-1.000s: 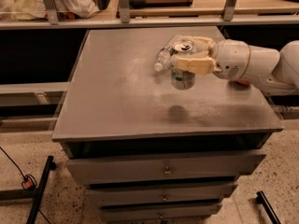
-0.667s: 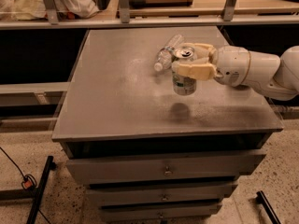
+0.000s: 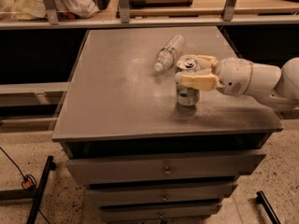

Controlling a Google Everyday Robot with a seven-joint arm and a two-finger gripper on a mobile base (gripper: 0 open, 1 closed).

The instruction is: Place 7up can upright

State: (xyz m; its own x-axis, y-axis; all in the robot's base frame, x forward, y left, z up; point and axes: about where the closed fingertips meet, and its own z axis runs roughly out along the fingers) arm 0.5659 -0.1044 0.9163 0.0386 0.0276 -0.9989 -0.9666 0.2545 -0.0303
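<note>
**Ann:** And there was the 7up can [image 3: 188, 95], upright, silver pull-tab top facing up, silvery-white body with green print round the lower part.

**Bo:** Where on the bench [image 3: 117, 90], Ann?

**Ann:** A little right of the middle, in the front half. Its shadow sat directly under it and its base looked to meet the grey top, though I couldn't swear to contact.

**Bo:** And the pincer [image 3: 186, 70]?

**Ann:** It came in from the right on the white arm [image 3: 252, 78] and was letting go of the can near the rim. One cream finger [image 3: 198, 80] lay across the near side and the other curled round the far side.

**Bo:** Anything crowding it?

**Ann:** A clear bottle [image 3: 169, 52] lay on its side just behind and to the left, with its white cap pointing toward the front left, near but apart.

**Bo:** Room to move?

**Ann:** Plenty on the left, where that whole side of the top was bare and dusty. A strip of surface lay between the can and the front edge. The arm covered much of the right side. Drawers [image 3: 163, 169] sat below the front lip, and a shelf rail [image 3: 154, 21] ran along the back.
</note>
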